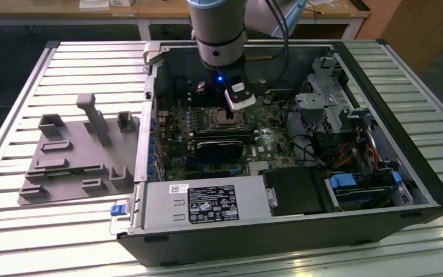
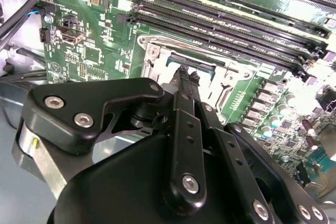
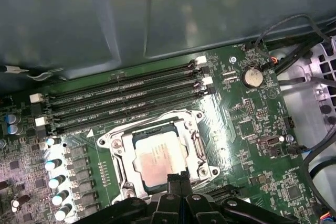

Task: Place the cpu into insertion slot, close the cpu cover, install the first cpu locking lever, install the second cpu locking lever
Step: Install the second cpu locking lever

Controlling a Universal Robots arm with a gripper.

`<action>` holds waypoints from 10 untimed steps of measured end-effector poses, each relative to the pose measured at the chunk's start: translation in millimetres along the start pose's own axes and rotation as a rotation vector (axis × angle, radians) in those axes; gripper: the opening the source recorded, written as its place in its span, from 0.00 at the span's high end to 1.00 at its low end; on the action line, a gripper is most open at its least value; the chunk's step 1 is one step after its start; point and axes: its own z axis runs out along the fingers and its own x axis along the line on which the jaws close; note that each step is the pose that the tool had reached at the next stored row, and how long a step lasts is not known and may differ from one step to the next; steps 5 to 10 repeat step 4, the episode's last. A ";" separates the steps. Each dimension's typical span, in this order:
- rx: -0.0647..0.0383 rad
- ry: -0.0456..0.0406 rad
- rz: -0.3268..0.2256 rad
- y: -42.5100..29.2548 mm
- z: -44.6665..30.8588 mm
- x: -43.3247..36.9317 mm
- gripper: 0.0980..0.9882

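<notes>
The arm is down inside the open computer case [image 1: 406, 190], which lies on its side on the slatted bench [image 1: 90, 225]. In the exterior view the claw [image 1: 235, 107] hangs right above the insertion slot [image 1: 225, 118] near the middle of the motherboard [image 1: 177, 121], and the arm's body hides the board's far part.

In the first wrist view the cpu [image 3: 159, 156] sits flat in the insertion slot [image 3: 122, 174], silvery top up and framed by the metal rim. The cpu cover [image 3: 202, 153] seems to lie down around the chip, with the chip showing through its window, though I can't tell whether it is fully seated. The claw [image 3: 178, 182] shows here as two black fingers [image 3: 174, 184] pressed close together, tips at the chip's near edge. They look narrow with nothing between them, but contact with the chip is hard to make out.

In the second wrist view the claw [image 2: 185, 73] blocks much of the socket, so only slivers of the cpu [image 2: 191, 62] and cpu cover [image 2: 157, 56] peek past the black linkage. The locking levers are too hidden to judge.

Four long memory slots [image 3: 121, 100] run beside the socket. A grey fixture tray [image 1: 75, 153] rests on the bench toward the exterior view's left, right beside the case.
</notes>
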 end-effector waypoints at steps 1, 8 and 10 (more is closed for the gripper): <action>0.000 0.0003 0.000 0.1 0.0 -0.1 1.00; 0.000 0.0005 0.000 0.1 0.1 -0.2 1.00; 0.000 0.0005 0.000 0.1 0.1 -0.2 1.00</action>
